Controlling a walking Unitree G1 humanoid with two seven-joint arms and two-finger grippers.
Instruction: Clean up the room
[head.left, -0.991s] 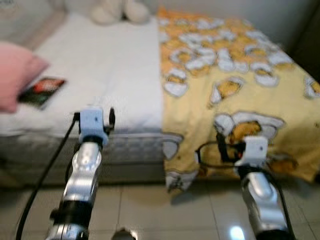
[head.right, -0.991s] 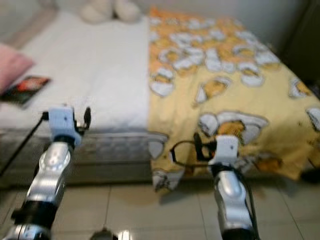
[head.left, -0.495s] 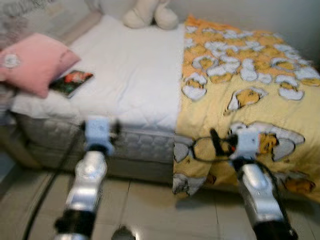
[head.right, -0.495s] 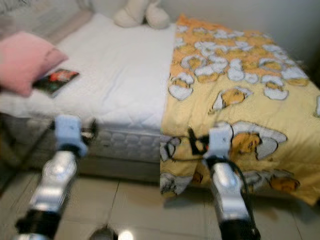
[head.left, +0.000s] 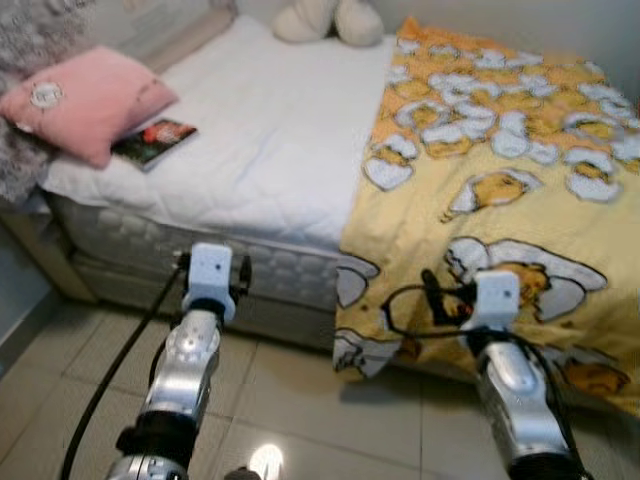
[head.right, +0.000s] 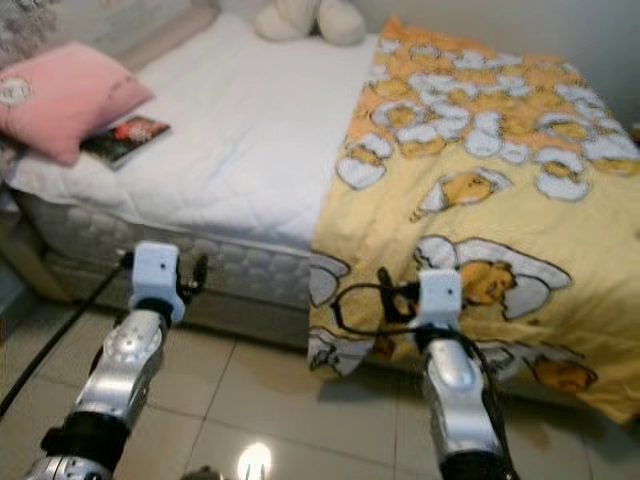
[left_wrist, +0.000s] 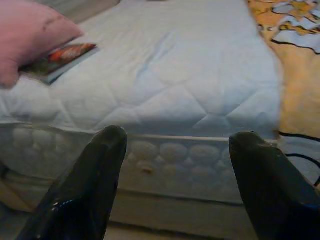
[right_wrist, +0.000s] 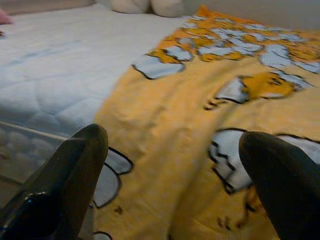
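A: Anybody able to read anything here? The book (head.left: 153, 142) on the far left of the bed, tucked against the pink pillow (head.left: 85, 101), has a red and dark cover, but the print on it is way too small and blurry for me.

B: Same, can't make out a single letter. The round patch on the pillow is just a pale blob, and the yellow blanket (head.left: 500, 180) has cartoon pictures, no words or numbers.

Quilted mattress (head.left: 270, 170), glossy floor tiles (head.left: 330, 400)
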